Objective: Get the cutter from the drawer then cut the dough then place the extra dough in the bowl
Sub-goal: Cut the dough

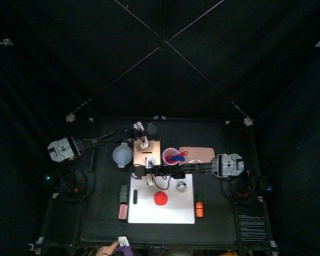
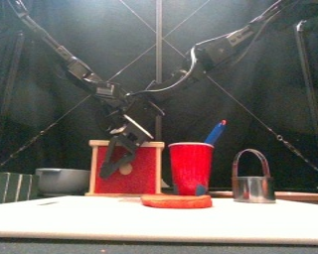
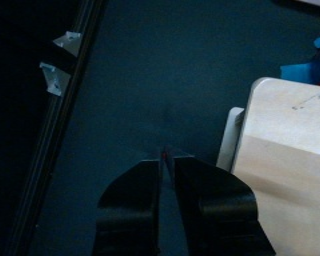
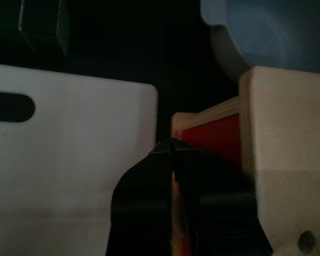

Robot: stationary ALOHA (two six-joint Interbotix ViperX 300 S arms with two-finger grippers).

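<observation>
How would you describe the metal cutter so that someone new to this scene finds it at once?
Start from the white cutting board with the flat red dough on it. Look to the board's back right corner, right of the red cup: the cutter stands there, the only shiny metal thing, a round band under an arched wire handle.

cutting board (image 2: 159, 220): 1 | dough disc (image 2: 177, 200): 1 | wooden box (image 2: 126, 169): 1 | metal cutter (image 2: 253, 180): 1 | bowl (image 2: 63, 181): 1 | red cup (image 2: 191, 167): 1 | blue knife (image 2: 217, 131): 1
</observation>
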